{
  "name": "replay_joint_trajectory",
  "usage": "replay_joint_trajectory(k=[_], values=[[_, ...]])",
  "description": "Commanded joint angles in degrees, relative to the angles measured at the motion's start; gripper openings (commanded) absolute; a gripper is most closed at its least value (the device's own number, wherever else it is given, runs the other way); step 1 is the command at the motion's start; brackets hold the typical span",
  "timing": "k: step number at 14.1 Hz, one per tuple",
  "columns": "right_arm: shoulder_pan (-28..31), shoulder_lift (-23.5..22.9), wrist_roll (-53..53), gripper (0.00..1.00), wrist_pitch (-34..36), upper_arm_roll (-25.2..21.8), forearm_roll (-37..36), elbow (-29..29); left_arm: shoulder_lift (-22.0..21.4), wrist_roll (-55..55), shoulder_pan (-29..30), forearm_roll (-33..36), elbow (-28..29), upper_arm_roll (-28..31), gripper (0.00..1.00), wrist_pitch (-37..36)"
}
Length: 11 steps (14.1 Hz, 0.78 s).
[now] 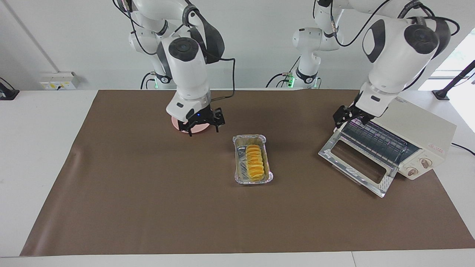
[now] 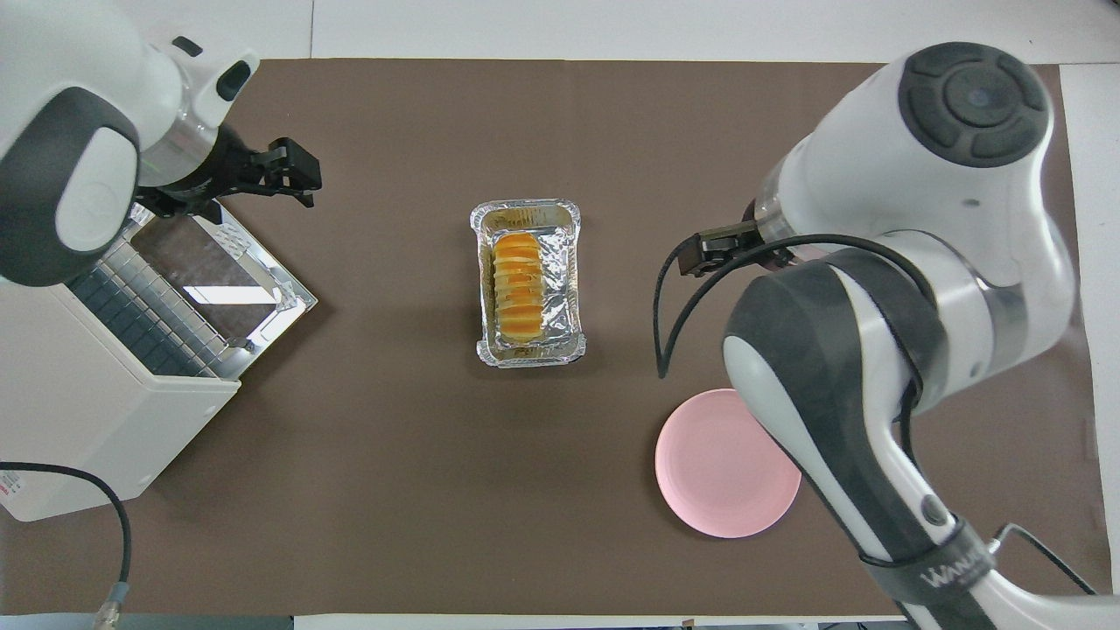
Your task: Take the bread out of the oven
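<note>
The bread (image 1: 255, 163), a ridged golden-yellow loaf, lies in a crinkled foil tray (image 1: 238, 163) on the brown mat mid-table, outside the oven; it also shows in the overhead view (image 2: 516, 284). The cream oven (image 1: 415, 128) stands at the left arm's end of the table with its glass door (image 1: 354, 165) folded down and its wire rack (image 1: 374, 139) bare. My left gripper (image 1: 346, 115) hangs over the open door, holding nothing. My right gripper (image 1: 203, 128) is open and empty, high over the mat beside the foil tray.
In the overhead view the oven (image 2: 96, 411), its door (image 2: 219, 271), the foil tray (image 2: 569, 289), the plate (image 2: 726, 464) and both grippers show. The oven's cable (image 2: 105, 507) trails nearer the robots.
</note>
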<state>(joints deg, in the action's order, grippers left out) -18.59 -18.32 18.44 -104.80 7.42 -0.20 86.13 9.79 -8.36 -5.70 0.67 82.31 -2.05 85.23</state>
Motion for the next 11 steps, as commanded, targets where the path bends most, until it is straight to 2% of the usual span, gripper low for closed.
replay_joint_trajectory(k=[1,2,4,5,6,8,11], values=[[-2.22,-8.90,5.87,1.00,0.38,-0.21,0.11,-9.98,-7.74,5.54,3.67,-1.02,7.58,-0.41,1.00,-4.01],[-3.71,-11.19,8.95,1.00,0.04,-0.39,0.11,-11.58,-9.94,7.12,4.98,-1.02,10.48,-0.50,1.00,-3.94],[-4.26,-14.01,16.67,1.00,-8.10,-0.21,2.29,-10.38,-12.85,9.41,5.88,-1.02,14.27,-0.67,1.00,-4.63],[-4.69,-14.81,17.41,1.00,-8.66,-0.21,3.18,-10.19,-13.21,9.51,5.88,-1.02,14.63,-0.76,1.00,-4.73],[-4.96,-15.08,18.37,1.00,-10.58,-0.21,3.18,-9.06,-13.82,9.85,5.88,-1.02,14.90,-0.76,1.00,-4.73],[-4.26,-14.38,18.82,1.00,-16.20,-0.21,3.71,-2.93,-14.35,10.30,5.79,-1.02,15.51,-0.68,1.00,-4.73],[-4.69,-13.76,21.61,1.00,-18.16,-0.21,5.47,1.57,-14.27,10.39,5.88,-1.02,15.52,-0.59,1.00,-1.66]])
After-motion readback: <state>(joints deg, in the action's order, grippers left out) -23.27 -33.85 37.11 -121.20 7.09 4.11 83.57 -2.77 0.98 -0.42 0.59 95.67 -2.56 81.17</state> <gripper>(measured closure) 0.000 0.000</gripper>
